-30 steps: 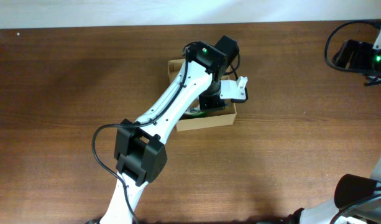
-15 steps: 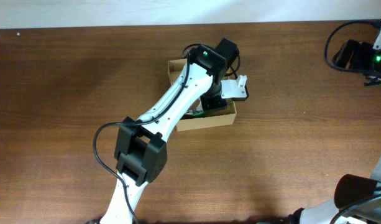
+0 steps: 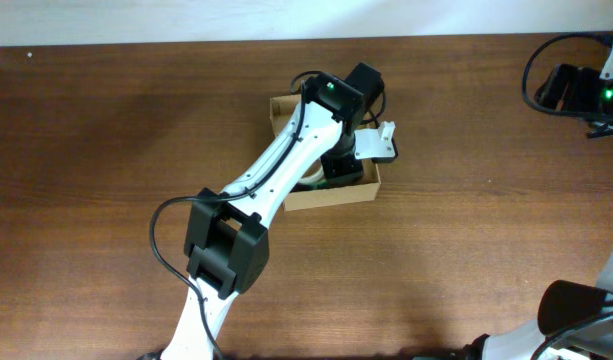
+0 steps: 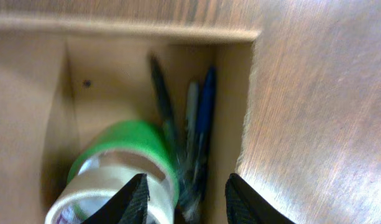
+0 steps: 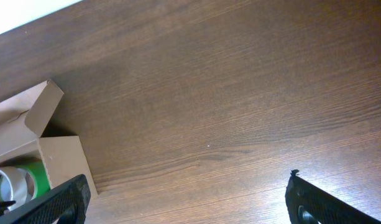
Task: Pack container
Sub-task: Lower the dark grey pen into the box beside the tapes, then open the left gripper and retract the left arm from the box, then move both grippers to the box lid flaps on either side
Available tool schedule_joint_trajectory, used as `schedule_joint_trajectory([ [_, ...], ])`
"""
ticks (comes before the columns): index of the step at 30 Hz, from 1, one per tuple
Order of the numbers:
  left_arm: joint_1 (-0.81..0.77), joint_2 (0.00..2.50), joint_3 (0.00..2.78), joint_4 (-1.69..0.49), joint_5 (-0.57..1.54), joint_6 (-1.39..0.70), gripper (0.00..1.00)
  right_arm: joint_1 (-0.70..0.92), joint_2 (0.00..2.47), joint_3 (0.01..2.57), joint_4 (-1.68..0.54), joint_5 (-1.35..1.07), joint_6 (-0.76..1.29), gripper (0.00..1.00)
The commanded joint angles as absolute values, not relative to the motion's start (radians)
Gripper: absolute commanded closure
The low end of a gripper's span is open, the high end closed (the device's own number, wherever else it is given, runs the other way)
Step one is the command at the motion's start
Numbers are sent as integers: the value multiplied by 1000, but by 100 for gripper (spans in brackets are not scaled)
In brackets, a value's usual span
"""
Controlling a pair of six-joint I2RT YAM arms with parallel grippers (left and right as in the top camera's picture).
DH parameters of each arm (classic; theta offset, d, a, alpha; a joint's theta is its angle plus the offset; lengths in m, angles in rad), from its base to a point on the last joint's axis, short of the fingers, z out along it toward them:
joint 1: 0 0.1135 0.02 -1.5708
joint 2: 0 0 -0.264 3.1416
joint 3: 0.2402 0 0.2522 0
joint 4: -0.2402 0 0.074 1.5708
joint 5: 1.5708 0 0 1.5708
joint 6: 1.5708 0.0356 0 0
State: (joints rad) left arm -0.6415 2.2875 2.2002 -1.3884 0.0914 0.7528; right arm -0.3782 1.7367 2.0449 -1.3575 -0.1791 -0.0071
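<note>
Container [image 5: 58, 158] at left edge; right gripper [image 5: 187, 190] jaws wide apart.

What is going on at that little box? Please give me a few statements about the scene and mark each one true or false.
1. A green tape roll lies inside the cardboard box. True.
2. The pens lie on the table outside the box. False: they lie inside the box, along one of its walls.
3. The left tool is shut. False: its fingers stand apart, above the box's contents.
4. The right tool is open over bare table. True.
5. The box's lid flap is closed. False: it stands open, so the contents show.
</note>
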Motion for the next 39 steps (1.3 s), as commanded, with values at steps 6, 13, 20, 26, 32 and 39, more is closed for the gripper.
schedule_joint_trajectory([
  [6, -605, 2131, 2196, -1384, -50, 614, 56, -381, 1740, 2045, -1355, -188, -6, 1],
  [13, -320, 1824, 2196, -1281, -49, 381, 50, -381, 1740, 2045, -1347, -203, -6, 1],
  [20, 56, 1860, 2136, -1245, 192, 139, 70, -380, 1756, 2045, -1305, -327, 35, 17],
  [26, 130, 1961, 2028, -1178, 397, 139, 98, -379, 1904, 2042, -1278, -557, 36, 67],
  [32, 115, 2072, 1922, -1029, 508, 96, 98, -366, 2154, 2042, -1279, -811, 36, 96],
  [39, 96, 2227, 1846, -867, 681, 12, 98, -267, 2365, 2042, -1248, -872, 35, 96],
])
